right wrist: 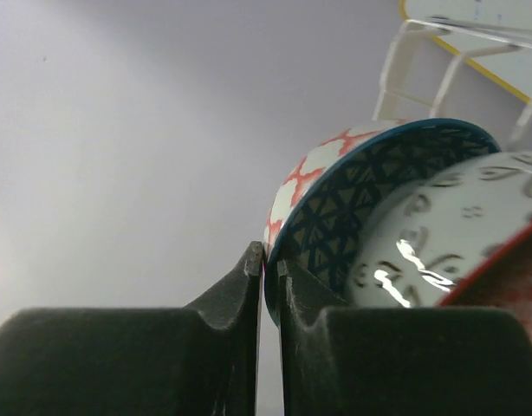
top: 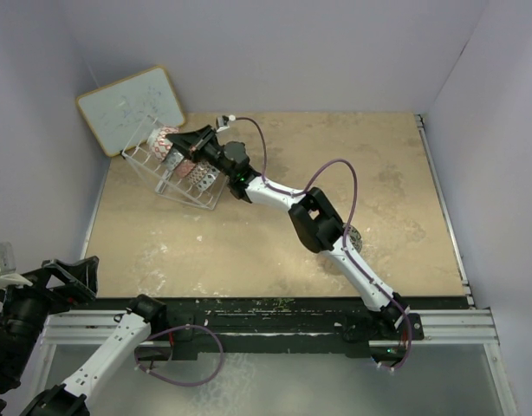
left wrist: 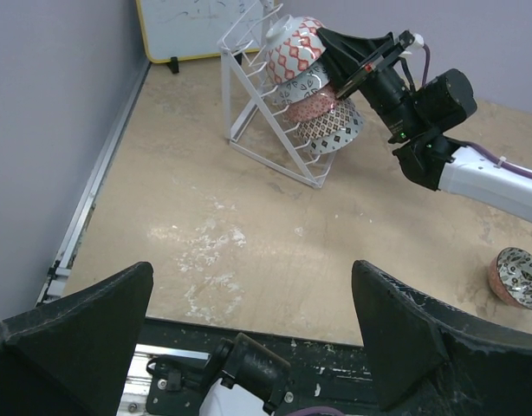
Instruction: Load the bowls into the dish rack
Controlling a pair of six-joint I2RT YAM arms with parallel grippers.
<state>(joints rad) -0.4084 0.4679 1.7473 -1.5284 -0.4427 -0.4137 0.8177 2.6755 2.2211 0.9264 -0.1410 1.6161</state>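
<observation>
The white wire dish rack (top: 190, 192) stands at the back left and holds several bowls on edge. The top bowl (left wrist: 294, 50) is red-and-white outside and dark blue inside (right wrist: 353, 199). My right gripper (right wrist: 270, 256) is shut on its rim, one finger outside and one inside. Below it sit a grey-and-white bowl (left wrist: 305, 84), a pink bowl (left wrist: 311, 106) and a black-and-white bowl (left wrist: 335, 130). One more bowl (left wrist: 519, 277) lies on the table beside the right arm. My left gripper (left wrist: 249, 277) hangs open over the table's near edge, holding nothing.
A whiteboard with a wooden frame (top: 132, 106) leans against the back left corner behind the rack. The right arm (top: 322, 221) stretches diagonally across the table. Grey walls close in the left, back and right sides. A black rail (top: 275, 308) runs along the near edge.
</observation>
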